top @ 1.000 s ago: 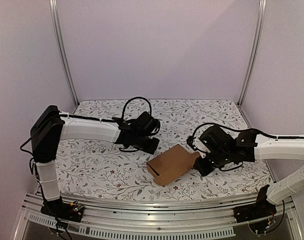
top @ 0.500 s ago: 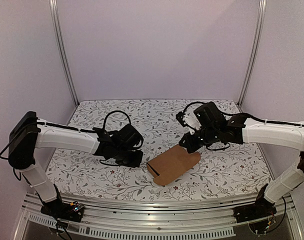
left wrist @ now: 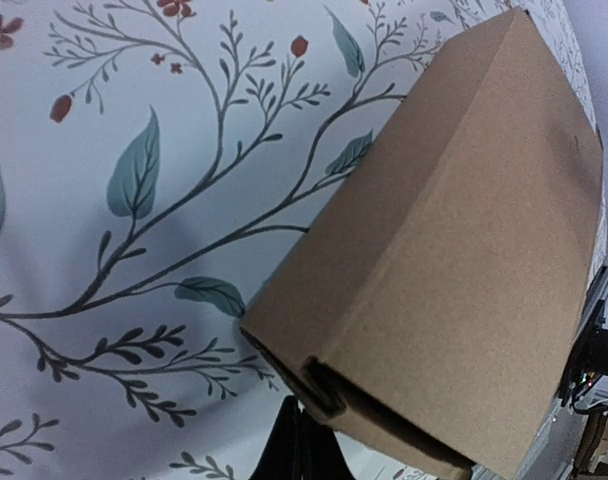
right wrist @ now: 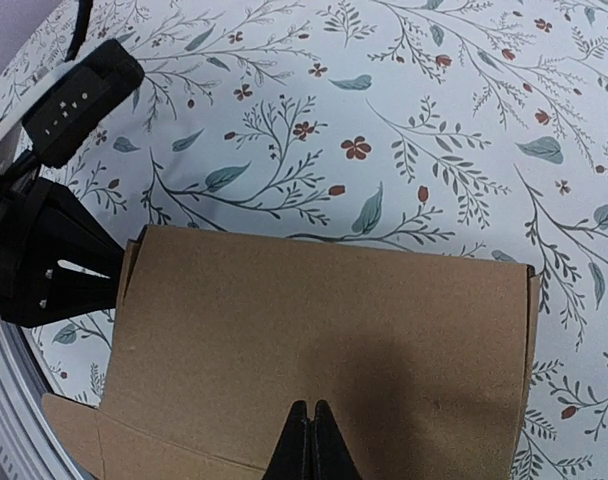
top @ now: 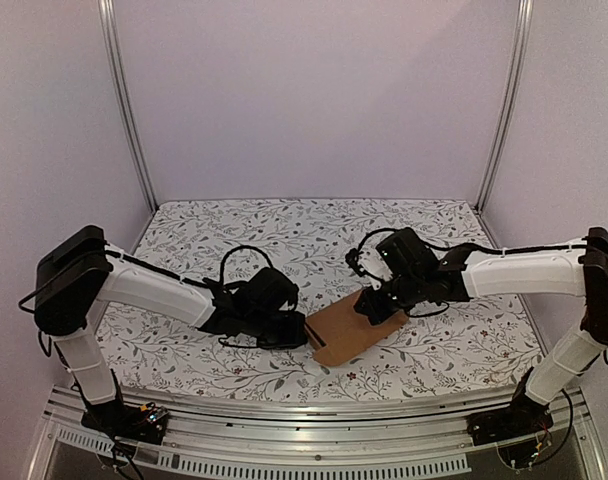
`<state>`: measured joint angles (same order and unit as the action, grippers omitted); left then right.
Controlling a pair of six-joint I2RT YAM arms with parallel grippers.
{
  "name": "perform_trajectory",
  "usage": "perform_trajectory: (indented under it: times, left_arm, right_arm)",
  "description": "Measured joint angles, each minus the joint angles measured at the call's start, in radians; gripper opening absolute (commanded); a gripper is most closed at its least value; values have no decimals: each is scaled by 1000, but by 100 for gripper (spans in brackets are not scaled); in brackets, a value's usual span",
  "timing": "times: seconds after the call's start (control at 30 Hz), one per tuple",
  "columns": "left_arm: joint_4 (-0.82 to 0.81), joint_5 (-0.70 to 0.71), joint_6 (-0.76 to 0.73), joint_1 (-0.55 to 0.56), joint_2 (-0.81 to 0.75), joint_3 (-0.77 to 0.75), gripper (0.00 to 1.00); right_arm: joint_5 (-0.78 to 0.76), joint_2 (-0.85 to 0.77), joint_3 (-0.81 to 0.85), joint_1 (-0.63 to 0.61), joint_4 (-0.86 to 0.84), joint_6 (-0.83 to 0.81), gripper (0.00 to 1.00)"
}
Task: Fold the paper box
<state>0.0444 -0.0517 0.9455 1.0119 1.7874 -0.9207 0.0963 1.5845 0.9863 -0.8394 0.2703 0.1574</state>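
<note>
Position of the plain brown cardboard paper box (top: 346,330) settles the next move. It lies on the white floral-printed table cover (top: 234,225), near the front edge and about midway between the two arms. It looks like a flattish, partly folded sleeve. Its long axis runs on a slant, from near-left to far-right in the top view.

At its near-left end the left gripper (top: 302,331) has its black fingers pressed together, holding nothing. In the left wrist view the tips (left wrist: 302,455) sit just beside the box's open end, where an inner layer shows tucked under the top panel.

At the far-right end the right gripper (top: 370,308) is likewise closed and empty. Its tips (right wrist: 311,430) point down onto the broad top panel (right wrist: 324,320) over their own shadow. Whether they touch it I cannot tell.

Both arms are about equally near, one at each end. The left one looks better placed to work the open end while the right pins the panel. A loose flap (right wrist: 69,432) sticks out at the box's corner on the left gripper's side.
</note>
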Motion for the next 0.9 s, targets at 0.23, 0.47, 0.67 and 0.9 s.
perform_trajectory:
  times: [0.23,0.47,0.67,0.9]
  left_arm:
    - [-85,-24,8,-40,53,-5,0]
    - [-113,-61,-23,-98,132,-87,0]
    - [-146,-121,-48,-141,208,-159,0]
    - [-124,-151,-103,-177,219,-206,0]
  right_arm:
    - [0,1,-121,0,-44,25,0]
    - [-20,-21,-176,-13,-121,77,0]
    - [-42,-28,-183,-27,-129,131,1]
    - [-87,-29,-183,-34,-129,168,2]
